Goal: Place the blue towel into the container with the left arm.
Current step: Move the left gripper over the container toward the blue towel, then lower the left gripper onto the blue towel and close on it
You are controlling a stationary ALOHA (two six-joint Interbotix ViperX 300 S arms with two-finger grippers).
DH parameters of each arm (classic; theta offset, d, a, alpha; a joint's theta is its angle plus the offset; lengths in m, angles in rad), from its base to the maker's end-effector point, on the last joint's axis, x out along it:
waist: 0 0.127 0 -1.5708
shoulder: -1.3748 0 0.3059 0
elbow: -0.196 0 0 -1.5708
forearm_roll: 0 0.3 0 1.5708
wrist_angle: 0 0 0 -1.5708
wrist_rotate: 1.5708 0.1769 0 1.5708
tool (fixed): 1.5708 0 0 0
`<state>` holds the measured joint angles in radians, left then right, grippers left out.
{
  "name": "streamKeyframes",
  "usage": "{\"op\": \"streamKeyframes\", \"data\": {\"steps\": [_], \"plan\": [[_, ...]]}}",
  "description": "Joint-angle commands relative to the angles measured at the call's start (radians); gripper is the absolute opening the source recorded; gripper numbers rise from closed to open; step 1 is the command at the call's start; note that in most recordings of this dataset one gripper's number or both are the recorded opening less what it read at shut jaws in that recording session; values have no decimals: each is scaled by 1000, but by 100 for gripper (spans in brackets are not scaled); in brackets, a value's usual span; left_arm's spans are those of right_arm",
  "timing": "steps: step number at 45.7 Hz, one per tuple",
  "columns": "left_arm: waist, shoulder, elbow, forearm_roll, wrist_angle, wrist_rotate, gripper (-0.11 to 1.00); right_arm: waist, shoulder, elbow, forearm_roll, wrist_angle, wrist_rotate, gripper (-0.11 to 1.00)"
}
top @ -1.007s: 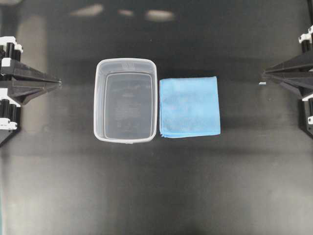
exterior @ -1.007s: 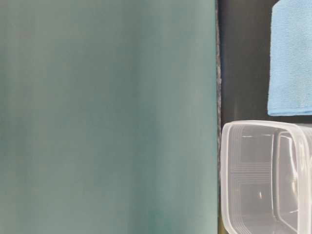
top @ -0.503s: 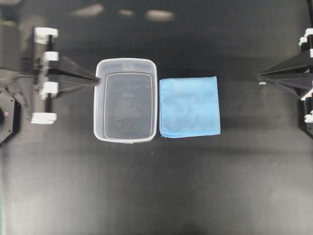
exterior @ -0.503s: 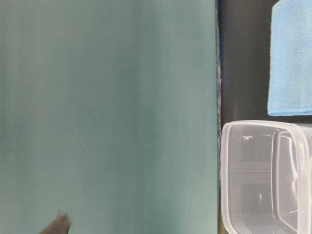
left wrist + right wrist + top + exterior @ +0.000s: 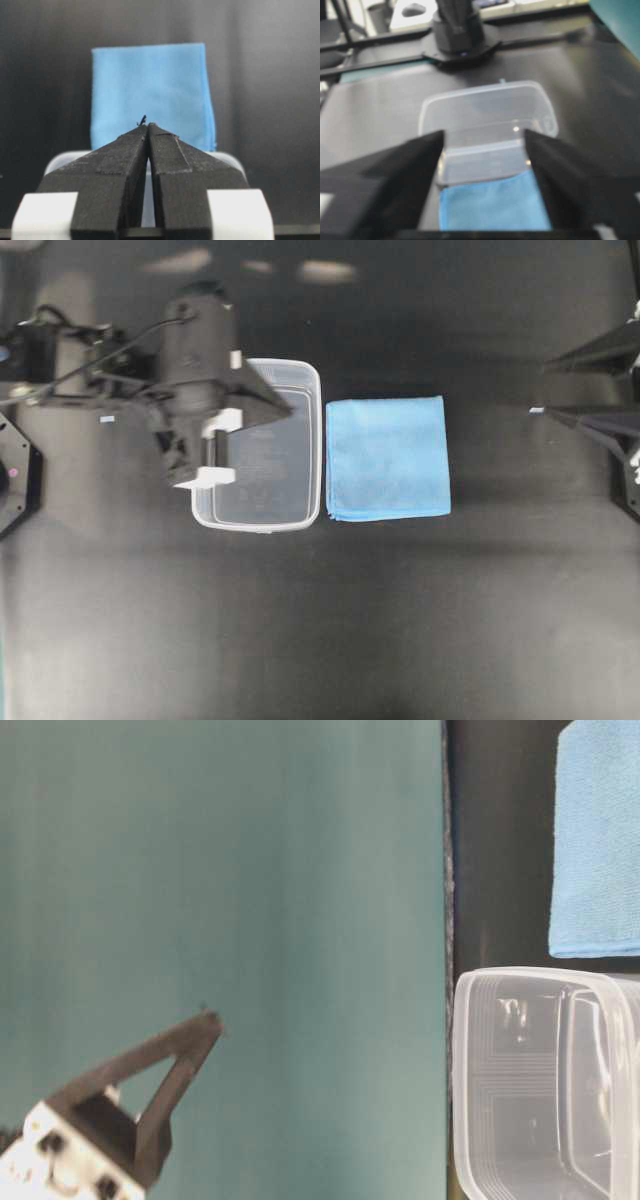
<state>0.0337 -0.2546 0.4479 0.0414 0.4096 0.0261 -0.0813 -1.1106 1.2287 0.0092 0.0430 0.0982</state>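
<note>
Now your left gripper (image 5: pixel 148 125) hangs over the container (image 5: pixel 300 440), jaws pressed together on nothing; beyond its tip, the blue towel (image 5: pixel 388 457) lies flat just beside the tub. Farther off, your right gripper (image 5: pixel 482 145) is spread apart.

Overhead camera looked straight down, far enough to take in the tub (image 5: pixel 290 480), the towel (image 5: pixel 388 458) and both arms.

Table-level camera sat close and turned sideways, mostly facing a teal wall (image 5: pixel 220 920); tub and towel only at its right edge.

Left wrist camera looked forward along the left gripper (image 5: pixel 147 126), towel just beyond.

Right wrist camera looked out between the right gripper (image 5: pixel 485 137) fingers, towel nearest, tub behind; blurred.
</note>
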Motion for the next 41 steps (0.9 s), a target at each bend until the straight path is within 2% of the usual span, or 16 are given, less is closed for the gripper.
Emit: {"op": "streamKeyframes", "data": {"steps": [1,3,7,18,21,30,41], "plan": [[5,43,-92,5,55,0,1,-3,-9,-11,2,8,2,75],[6,75,-129,5,84,0,2,-2,-21,-12,3,17,2,80],[14,138,-199,5,147,0,13,-3,-40,-12,2,25,0,79],[15,351,-397,5,296,2,80,-3,-74,-15,2,25,0,78],[17,417,-451,5,330,3,89,-3,-81,-15,2,23,0,78],[11,586,-549,5,374,12,90,-3,-106,-18,2,2,0,78],[2,715,-574,5,367,23,90,-2,-123,-25,2,-37,-9,78]]}}
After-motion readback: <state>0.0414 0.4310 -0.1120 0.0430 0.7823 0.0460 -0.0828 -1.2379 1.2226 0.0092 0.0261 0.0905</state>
